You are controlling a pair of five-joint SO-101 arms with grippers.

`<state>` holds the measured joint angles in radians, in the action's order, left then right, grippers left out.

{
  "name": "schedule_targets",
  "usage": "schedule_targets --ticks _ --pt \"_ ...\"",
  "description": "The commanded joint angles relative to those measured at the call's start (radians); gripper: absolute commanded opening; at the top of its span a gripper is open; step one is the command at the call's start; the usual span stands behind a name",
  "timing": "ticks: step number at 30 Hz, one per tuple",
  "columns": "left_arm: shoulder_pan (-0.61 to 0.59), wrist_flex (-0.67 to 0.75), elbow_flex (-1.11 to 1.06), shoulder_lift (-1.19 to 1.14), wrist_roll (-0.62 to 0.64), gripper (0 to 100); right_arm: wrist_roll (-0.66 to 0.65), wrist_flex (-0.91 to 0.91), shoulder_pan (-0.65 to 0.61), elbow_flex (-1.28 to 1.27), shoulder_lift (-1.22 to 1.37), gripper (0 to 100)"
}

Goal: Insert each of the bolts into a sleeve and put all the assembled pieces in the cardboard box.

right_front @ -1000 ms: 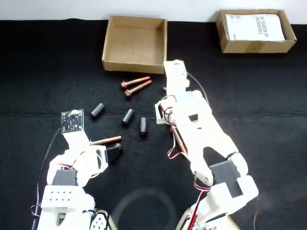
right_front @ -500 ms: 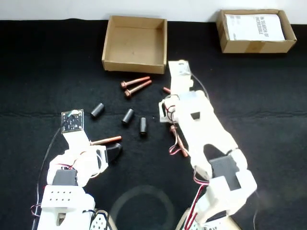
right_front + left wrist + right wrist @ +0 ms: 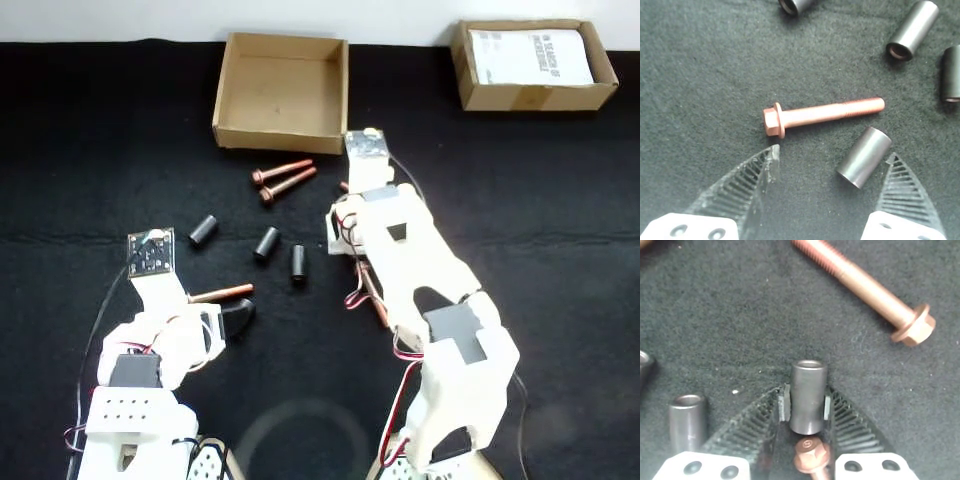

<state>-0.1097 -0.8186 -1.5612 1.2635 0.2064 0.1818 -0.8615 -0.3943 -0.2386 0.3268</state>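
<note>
My right gripper (image 3: 807, 391) is closing around a dark sleeve (image 3: 808, 397) on the black mat. A copper bolt head (image 3: 810, 452) sits just behind that sleeve, between the fingers' bases. Another bolt (image 3: 865, 290) lies ahead of it. The right arm (image 3: 400, 250) stretches over the table's middle, below the empty cardboard box (image 3: 280, 90). My left gripper (image 3: 832, 154) is open over a bolt (image 3: 822, 112), and a loose sleeve (image 3: 863, 156) lies beside one finger. In the high view that gripper (image 3: 238, 315) sits low on the left by the bolt (image 3: 222, 293).
Three loose sleeves (image 3: 204, 230) (image 3: 266, 243) (image 3: 298, 261) lie mid-table. Two bolts (image 3: 285, 177) rest just below the cardboard box, and another bolt (image 3: 375, 295) lies partly under the right arm. A second box (image 3: 530, 65) holding a paper stands at the back right.
The right arm's gripper has come down to the table. The left arm has not moved.
</note>
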Motion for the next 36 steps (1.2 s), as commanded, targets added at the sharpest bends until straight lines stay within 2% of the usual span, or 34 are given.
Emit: schedule_targets --ticks 1,3,14,17,25,33,36 --pt "0.013 0.015 0.004 0.008 0.000 33 0.002 0.008 -0.007 0.033 0.004 6.0" --pt "0.013 0.015 0.004 0.008 0.000 33 0.002 0.019 -0.007 0.033 0.004 0.2" --pt "0.031 0.015 0.004 0.005 0.000 33 -0.029 0.004 -0.004 0.070 -0.008 0.6" --pt "0.036 0.018 0.004 0.002 0.000 33 -0.081 -0.131 -0.001 0.196 -0.030 0.6" --pt "0.042 0.038 -0.013 -0.001 0.000 33 -0.084 -0.369 -0.008 0.510 -0.265 0.6" --pt "0.041 0.034 -0.012 0.001 0.002 33 -0.084 -0.645 0.010 0.641 -0.556 0.6" --pt "0.039 -0.054 0.028 0.001 0.002 33 -0.084 -0.694 0.035 0.636 -0.699 0.6"
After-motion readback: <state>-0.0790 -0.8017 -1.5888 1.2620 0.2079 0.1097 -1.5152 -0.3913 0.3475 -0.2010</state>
